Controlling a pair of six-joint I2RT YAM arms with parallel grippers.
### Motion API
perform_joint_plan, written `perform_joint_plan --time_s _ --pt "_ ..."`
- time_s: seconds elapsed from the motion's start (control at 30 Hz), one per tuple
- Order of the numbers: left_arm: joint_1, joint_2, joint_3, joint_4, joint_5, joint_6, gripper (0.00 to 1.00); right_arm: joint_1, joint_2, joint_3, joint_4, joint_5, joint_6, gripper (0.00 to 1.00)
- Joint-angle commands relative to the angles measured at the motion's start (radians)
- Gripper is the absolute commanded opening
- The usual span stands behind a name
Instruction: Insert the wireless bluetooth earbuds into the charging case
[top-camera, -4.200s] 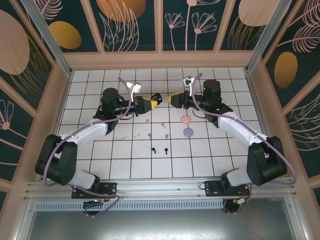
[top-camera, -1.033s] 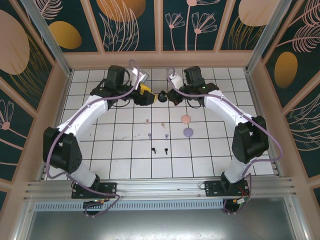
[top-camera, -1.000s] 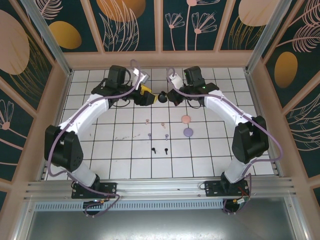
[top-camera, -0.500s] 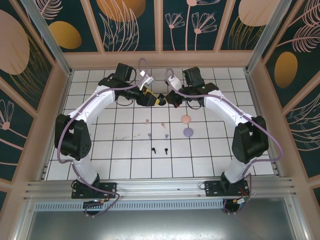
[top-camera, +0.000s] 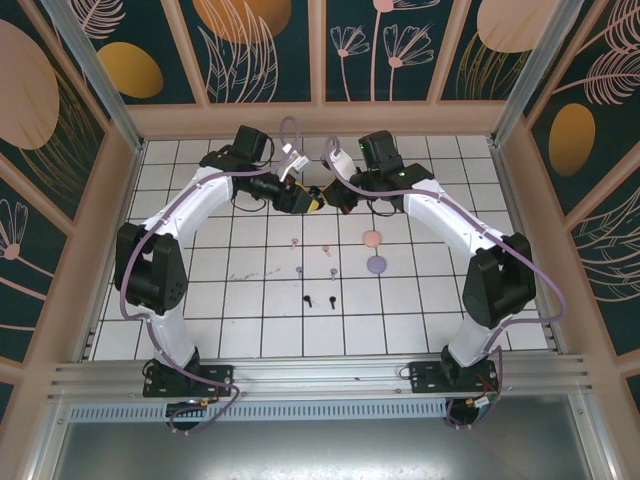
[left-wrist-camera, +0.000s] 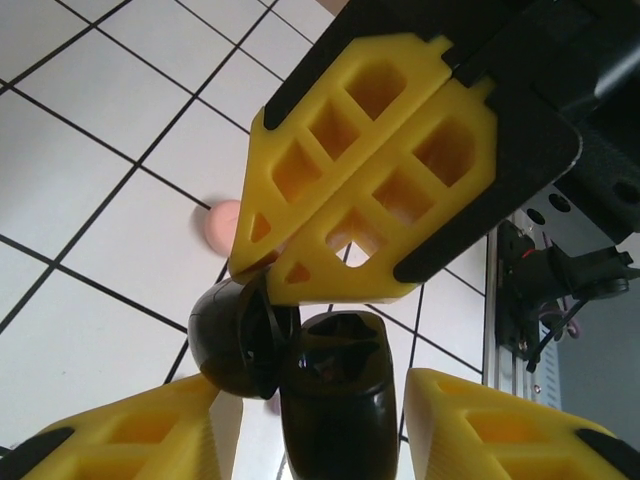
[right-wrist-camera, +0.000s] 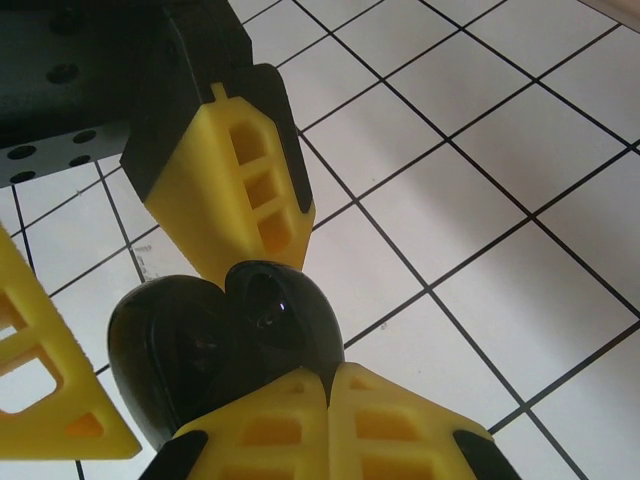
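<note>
The black charging case (right-wrist-camera: 230, 340) hangs in the air above the desk (top-camera: 200, 300), hinged open with its two rounded halves splayed apart. It sits right at the tips of the right gripper (right-wrist-camera: 330, 385), whose jaws are pressed together and pinch the edge of the case. The left gripper (left-wrist-camera: 315, 385) faces it from the other side. Its jaws stand apart and straddle the case. One finger lies against the rounded lid, and a sliver of white tile shows between the other finger and the case body, so it has not clamped.

The earbuds lie loose on the desk, below the jaws and on the arm-base side of them. The pink earbuds (top-camera: 293, 241) are closest to the jaws, then the purple earbuds (top-camera: 299, 270), and the black earbuds (top-camera: 306, 299) are farthest. On the right gripper's side of the buds lie a pink disc (top-camera: 371, 238) and a purple disc (top-camera: 376, 265), close together.
</note>
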Motion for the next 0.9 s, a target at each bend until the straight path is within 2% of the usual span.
perform_joint_plan --time_s 0.0,0.17,0.47,0.63,0.77,0.8,0.87 --pt "-0.001 0.011 0.029 -0.027 0.045 0.033 0.46 0.01 -0.002 0.026 -0.003 -0.013 -0.018 0.0" --pt "-0.001 0.012 0.031 -0.012 0.055 0.024 0.42 0.011 -0.004 0.023 -0.001 -0.013 -0.018 0.0" --pt "-0.001 0.018 0.034 0.018 0.077 0.004 0.29 0.011 -0.006 0.018 0.004 -0.015 -0.017 0.0" --pt "-0.002 0.022 0.034 0.039 0.094 -0.011 0.17 0.011 -0.007 0.022 0.009 -0.018 -0.013 0.0" --pt "0.0 0.016 0.018 0.071 0.113 -0.027 0.0 0.011 -0.01 0.024 0.024 -0.004 0.001 0.0" --pt "-0.001 0.008 0.005 0.102 0.112 -0.044 0.0 0.011 -0.014 0.025 0.033 0.006 0.011 0.02" --pt "-0.001 -0.014 -0.043 0.181 0.103 -0.088 0.0 0.009 -0.024 0.027 0.049 0.04 0.038 0.2"
